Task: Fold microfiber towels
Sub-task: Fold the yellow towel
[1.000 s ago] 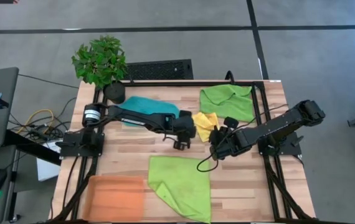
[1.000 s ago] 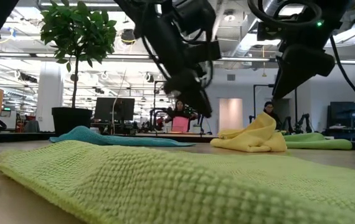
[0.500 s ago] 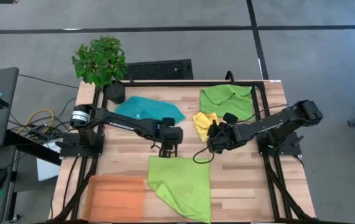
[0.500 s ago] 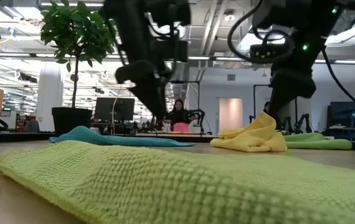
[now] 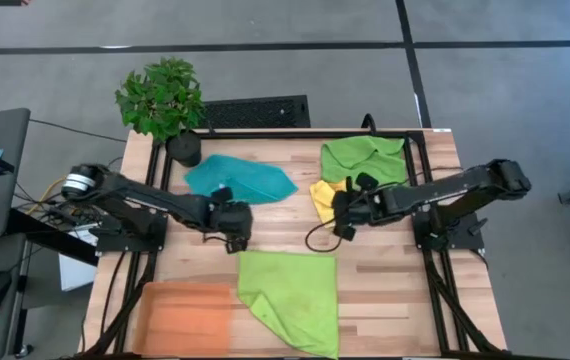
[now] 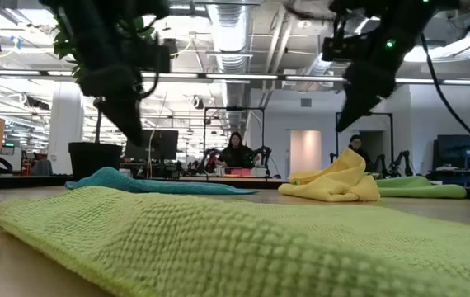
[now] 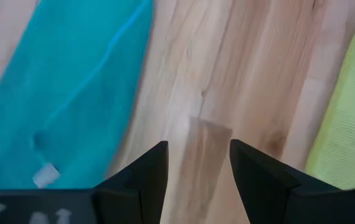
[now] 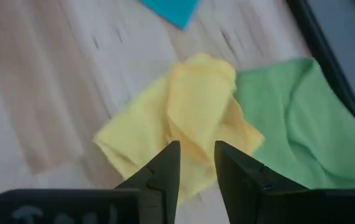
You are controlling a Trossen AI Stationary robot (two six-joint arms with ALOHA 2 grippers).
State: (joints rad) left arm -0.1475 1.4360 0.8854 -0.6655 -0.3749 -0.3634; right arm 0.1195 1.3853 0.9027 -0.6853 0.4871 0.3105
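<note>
Since the earlier frames both arms have drawn apart: seen from above, the left gripper (image 5: 233, 240) has pulled back from the middle of the bench (image 5: 385, 290) toward its own side, and the right gripper (image 5: 341, 212) has edged over the crumpled yellow towel (image 5: 323, 193). The left jaws hang over bare wood, with the teal towel (image 5: 240, 176) just beyond them and the spread lime green towel (image 5: 290, 296) on their near side. A second lime green towel (image 5: 365, 160) lies just past the yellow one, at the far right corner. An orange tray (image 5: 187, 310) sits at the near left corner and a potted plant (image 5: 163, 100) at the far left.

From bench height, the spread lime green towel (image 6: 218, 239) fills the foreground, the teal towel (image 6: 144, 183) lies flat behind it, and the yellow towel (image 6: 334, 183) stands in a rumpled heap under the right arm. A person sits in the room beyond.

The left wrist camera shows the left gripper (image 7: 197, 163) with jaws parted and holding nothing, bare wood between them, the teal towel (image 7: 65, 93) to one side and lime green cloth (image 7: 352, 118) to the other.

The right wrist camera shows the right gripper (image 8: 196, 163) with jaws slightly parted and empty, directly above the yellow towel (image 8: 184, 118), the second lime green towel (image 8: 296, 124) touching its edge.
</note>
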